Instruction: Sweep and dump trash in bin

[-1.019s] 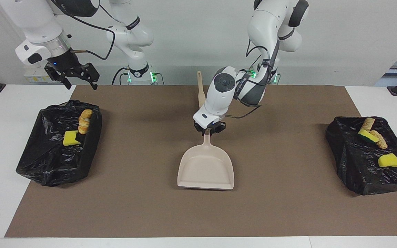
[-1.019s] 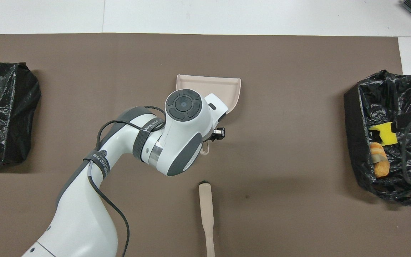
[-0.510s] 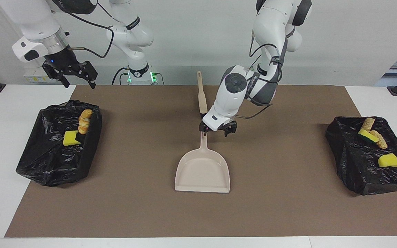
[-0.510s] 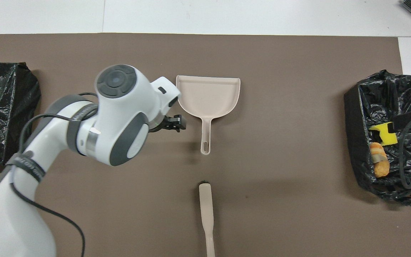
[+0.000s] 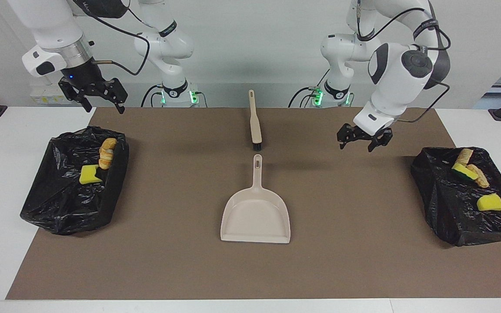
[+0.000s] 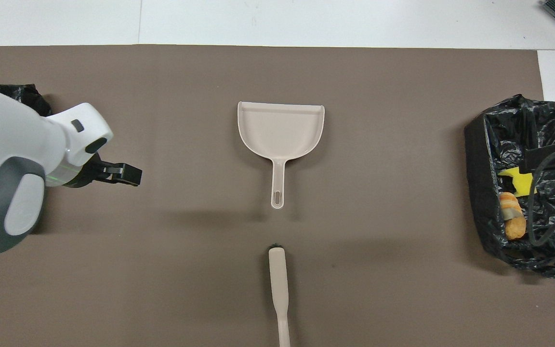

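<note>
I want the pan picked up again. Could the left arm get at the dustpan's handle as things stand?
Probably yes. The left pincer hangs open over bare mat, toward its own end of the table. The dustpan lies flat with its handle toward the robots, and only the brush lies near it, not touching.

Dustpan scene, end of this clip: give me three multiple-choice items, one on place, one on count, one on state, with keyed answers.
1. The dustpan lies:
A. in a bin
B. on the brown mat
C. in a gripper

2. Black bag-lined bins in the facing view:
A. one
B. two
C. three

3. The left gripper is:
A. open, holding nothing
B. shut on the brush
C. shut on the dustpan

Answers:
1 B, it rests flat on the mat, farther from the robots than the brush.
2 B, one bin at each end.
3 A, its fingers are spread above bare mat.
</note>
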`<state>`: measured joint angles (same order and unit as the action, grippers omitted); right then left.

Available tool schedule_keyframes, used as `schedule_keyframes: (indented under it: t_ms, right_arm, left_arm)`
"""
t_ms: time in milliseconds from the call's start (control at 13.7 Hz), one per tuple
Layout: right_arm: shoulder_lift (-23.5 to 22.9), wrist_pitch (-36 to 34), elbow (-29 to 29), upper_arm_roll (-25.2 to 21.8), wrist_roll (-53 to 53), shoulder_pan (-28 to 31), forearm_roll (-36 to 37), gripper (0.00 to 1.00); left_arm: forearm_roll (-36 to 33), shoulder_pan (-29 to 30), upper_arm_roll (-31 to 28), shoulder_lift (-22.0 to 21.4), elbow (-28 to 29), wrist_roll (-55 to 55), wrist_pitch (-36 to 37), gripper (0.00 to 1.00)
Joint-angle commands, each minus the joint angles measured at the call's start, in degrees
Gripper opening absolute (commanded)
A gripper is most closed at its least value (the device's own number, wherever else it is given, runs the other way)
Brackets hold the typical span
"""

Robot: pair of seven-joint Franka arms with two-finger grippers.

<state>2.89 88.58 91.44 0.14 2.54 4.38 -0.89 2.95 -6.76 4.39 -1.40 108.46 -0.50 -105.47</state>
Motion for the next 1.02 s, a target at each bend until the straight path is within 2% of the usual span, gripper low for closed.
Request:
schedule_keyframes:
  t_ms: [0, 218, 583, 728, 947]
  right_arm:
    - [1.15, 0.62, 1.46, -0.05, 2.11, 0.98, -0.87, 1.0]
    - [1.15, 0.45, 1.46, -0.06, 2.73, 0.54, -0.86, 1.0]
    - [1.76, -4.64, 1.02, 0.38, 2.91, 0.19, -0.26, 1.0]
    - [1.94, -4.74, 1.11, 0.47, 3.69, -2.25, 0.1, 1.0]
    - [1.06, -4.3, 0.24, 0.65, 3.79, -2.71, -0.78, 1.0]
  left_arm:
    - [-1.19, 4.54, 0.62, -1.86, -3.49, 5.5, 5.08, 1.0]
    - [-3.9, 7.71, 0.53, -1.5, -11.84, 11.12, 12.46, 1.0]
    - [-2.77, 9.75, 0.27, 2.01, -24.5, 11.93, 23.63, 1.0]
    - [-2.6, 9.74, 0.27, 1.84, -25.93, 11.93, 25.58, 1.0]
    - [-2.6, 9.66, 0.62, 1.05, -25.23, 11.84, 25.23, 1.0]
